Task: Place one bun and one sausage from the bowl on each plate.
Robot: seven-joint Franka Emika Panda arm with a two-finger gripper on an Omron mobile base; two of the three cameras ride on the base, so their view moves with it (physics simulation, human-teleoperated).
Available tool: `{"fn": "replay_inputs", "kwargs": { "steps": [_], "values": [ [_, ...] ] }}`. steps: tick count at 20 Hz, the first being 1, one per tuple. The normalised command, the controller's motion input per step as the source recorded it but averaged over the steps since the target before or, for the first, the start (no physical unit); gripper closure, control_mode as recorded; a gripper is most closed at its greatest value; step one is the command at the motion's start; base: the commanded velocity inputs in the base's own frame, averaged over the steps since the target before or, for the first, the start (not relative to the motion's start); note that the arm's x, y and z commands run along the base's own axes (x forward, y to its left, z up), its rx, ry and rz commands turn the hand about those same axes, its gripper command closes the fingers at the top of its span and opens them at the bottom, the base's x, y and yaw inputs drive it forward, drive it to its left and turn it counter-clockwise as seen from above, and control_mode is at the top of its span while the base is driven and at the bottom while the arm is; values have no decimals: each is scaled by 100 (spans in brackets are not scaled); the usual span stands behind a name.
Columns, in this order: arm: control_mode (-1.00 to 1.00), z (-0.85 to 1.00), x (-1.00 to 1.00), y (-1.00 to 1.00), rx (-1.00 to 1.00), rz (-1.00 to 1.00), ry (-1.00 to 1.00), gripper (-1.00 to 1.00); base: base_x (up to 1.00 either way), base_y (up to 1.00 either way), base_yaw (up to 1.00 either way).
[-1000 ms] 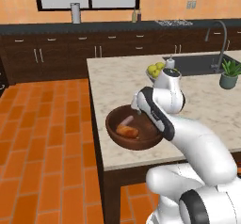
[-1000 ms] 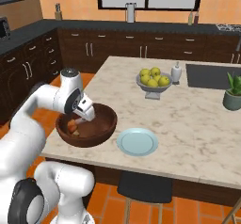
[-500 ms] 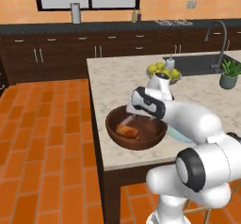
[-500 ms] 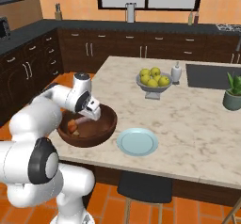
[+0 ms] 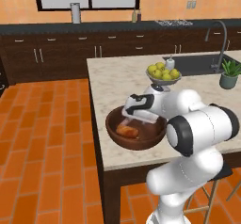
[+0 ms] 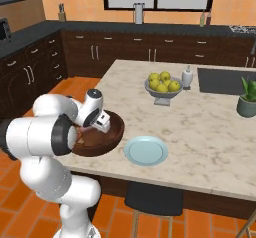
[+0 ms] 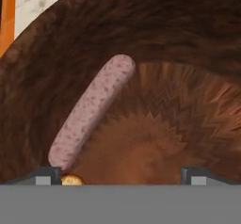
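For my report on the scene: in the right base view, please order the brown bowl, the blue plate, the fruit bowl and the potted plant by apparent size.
1. brown bowl, partly hidden by the arm
2. blue plate
3. fruit bowl, close to the plate and farther away, so unsure
4. potted plant, cut by the frame edge

No text, label, brand, number or sign can be read anywhere in these views.
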Motion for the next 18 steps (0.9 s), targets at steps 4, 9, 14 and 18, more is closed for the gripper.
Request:
{"fn": "replay_inputs", "kwargs": {
  "steps": [4,9,14,18],
  "values": [
    [-100,-12,43,16,0,-11,0,-100,0,0,0],
    [-100,-36,44,13,0,-11,0,-100,0,0,0],
    [-100,-48,51,3,0,-9,0,-100,0,0,0],
    [-100,-26,53,3,0,-8,0,-100,0,0,0]
  ]
}}
